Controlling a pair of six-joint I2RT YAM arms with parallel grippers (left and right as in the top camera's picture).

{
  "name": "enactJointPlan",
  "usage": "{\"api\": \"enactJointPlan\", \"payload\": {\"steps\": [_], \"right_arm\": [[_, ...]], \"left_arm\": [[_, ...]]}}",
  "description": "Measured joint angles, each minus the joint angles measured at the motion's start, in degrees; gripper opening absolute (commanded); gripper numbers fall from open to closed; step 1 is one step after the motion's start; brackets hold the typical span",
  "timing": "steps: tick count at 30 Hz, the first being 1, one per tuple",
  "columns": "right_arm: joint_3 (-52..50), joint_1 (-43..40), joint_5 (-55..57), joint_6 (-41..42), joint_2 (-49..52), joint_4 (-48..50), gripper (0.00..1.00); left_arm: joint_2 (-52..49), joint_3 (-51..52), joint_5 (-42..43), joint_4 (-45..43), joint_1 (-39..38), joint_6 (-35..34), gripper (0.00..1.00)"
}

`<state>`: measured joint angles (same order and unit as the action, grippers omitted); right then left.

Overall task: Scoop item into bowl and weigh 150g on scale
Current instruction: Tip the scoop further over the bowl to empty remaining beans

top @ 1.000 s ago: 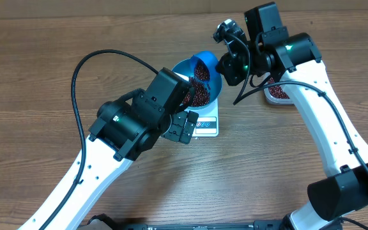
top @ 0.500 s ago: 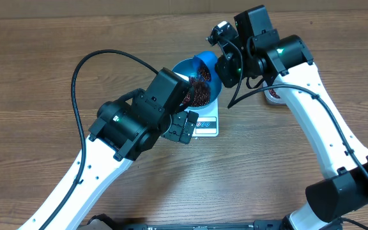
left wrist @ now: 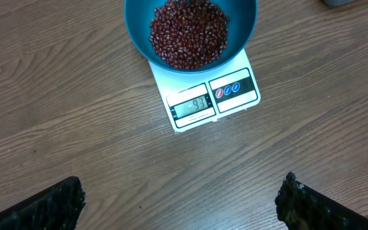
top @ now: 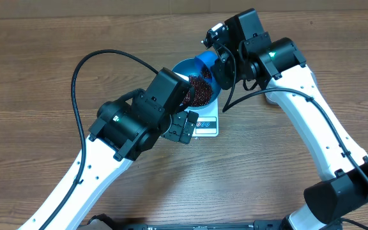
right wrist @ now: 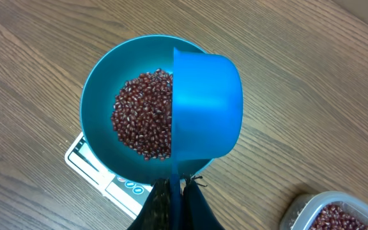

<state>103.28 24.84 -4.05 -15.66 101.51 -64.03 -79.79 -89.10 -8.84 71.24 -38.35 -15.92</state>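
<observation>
The teal bowl (right wrist: 98,102) stands on the white scale (left wrist: 213,102) and holds a heap of dark red beans (right wrist: 142,122), the item. My right gripper (right wrist: 176,191) is shut on the handle of a bright-blue scoop (right wrist: 206,105). The scoop is turned on its side over the bowl's right half, its outside facing the right wrist camera. My left gripper (left wrist: 181,204) is open and empty above bare table in front of the scale, whose display is lit. From overhead, the bowl (top: 179,66) is partly hidden by the left arm.
A clear plastic tub (right wrist: 328,214) with more beans sits on the table to the right of the bowl. The left arm (top: 133,118) stretches across the table's middle and overlaps the scale's left side. A black cable (top: 75,76) loops above it.
The right arm has turned its gripper, tipping the scoop over the bowl. Some of the beans seen in the scoop earlier still show there. The left arm has not moved.
</observation>
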Motion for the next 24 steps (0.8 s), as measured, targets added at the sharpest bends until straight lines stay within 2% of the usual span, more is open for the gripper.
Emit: {"api": "enactJointPlan", "payload": {"steps": [24], "right_arm": [[0.0, 4.2, 4.55, -2.12, 0.0, -0.37, 0.04]], "left_arm": [[0.0, 0.0, 0.02, 0.0, 0.0, 0.0, 1.0]]}}
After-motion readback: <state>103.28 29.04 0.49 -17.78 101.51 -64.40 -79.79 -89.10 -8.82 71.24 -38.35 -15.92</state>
